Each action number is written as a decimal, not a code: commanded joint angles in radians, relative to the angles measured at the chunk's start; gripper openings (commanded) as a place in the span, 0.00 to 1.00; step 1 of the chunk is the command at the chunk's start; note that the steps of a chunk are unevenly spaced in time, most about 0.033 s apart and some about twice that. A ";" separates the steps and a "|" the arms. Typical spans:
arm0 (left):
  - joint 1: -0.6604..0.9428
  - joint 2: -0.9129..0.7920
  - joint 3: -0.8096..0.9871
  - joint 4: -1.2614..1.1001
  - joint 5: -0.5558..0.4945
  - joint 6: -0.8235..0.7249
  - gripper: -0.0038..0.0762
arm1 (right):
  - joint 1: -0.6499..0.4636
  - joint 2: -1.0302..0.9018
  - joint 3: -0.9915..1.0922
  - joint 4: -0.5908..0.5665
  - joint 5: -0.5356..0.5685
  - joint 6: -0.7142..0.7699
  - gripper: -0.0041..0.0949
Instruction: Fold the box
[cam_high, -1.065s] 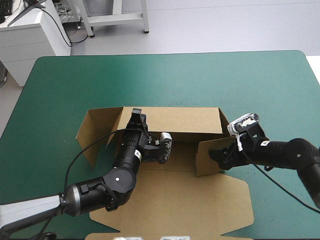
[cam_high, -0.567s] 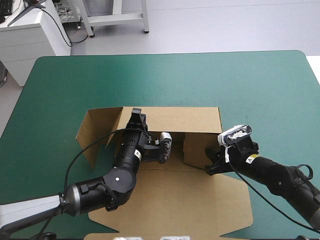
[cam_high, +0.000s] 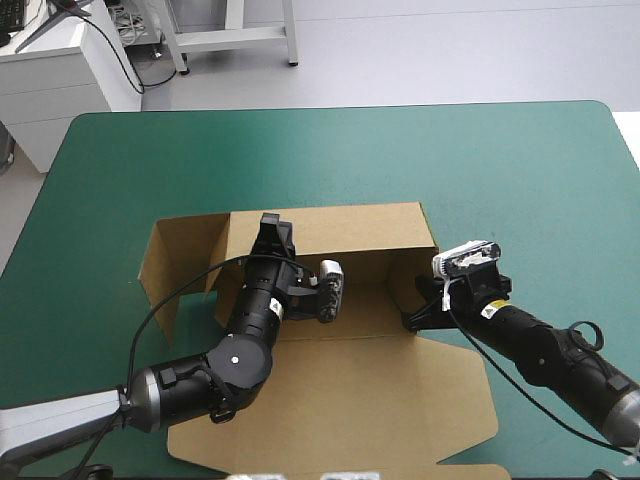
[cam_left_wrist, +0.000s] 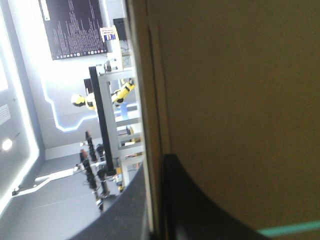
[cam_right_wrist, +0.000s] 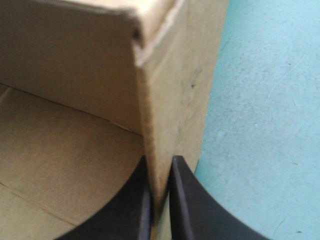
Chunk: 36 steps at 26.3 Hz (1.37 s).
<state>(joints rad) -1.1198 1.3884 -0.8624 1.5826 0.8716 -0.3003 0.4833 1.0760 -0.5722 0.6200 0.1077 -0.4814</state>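
Note:
The brown box (cam_high: 350, 232) lies mid-table with its back wall raised. A side flap (cam_high: 172, 262) stands out at its left end, and the lid panel (cam_high: 340, 400) lies flat toward the near edge. My left gripper (cam_high: 272, 228) is shut on the back wall's top edge; in the left wrist view the board (cam_left_wrist: 235, 100) runs between the black fingers (cam_left_wrist: 187, 205). My right gripper (cam_high: 414, 316) is shut on the upright right side wall (cam_right_wrist: 165, 115), one finger (cam_right_wrist: 131, 205) inside the box and the other outside.
Bare teal-green cover (cam_high: 500, 170) shows beyond the box and to its right (cam_right_wrist: 265, 100). The flat lid reaches close to the table's near edge. A white cabinet (cam_high: 60, 70) stands off the far left corner.
My right gripper swung the right side wall upright, moved in toward the box and shut on it. The whole box shifted a little to the left and away. The left gripper kept its hold.

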 joint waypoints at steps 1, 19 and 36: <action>-0.009 -0.023 -0.025 0.078 -0.080 -0.113 0.19 | 0.011 -0.005 -0.035 0.009 -0.040 -0.014 0.04; -0.153 -0.023 -0.025 0.118 0.075 -0.113 0.65 | -0.003 0.103 -0.085 0.007 -0.229 -0.037 0.04; -0.066 -0.029 -0.367 -1.259 0.141 0.846 0.07 | -0.102 0.154 -0.108 0.011 -0.204 -0.070 0.04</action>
<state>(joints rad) -1.2523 1.3905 -1.0888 0.6370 0.9449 0.3064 0.3931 1.2444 -0.6514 0.6306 -0.0523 -0.5412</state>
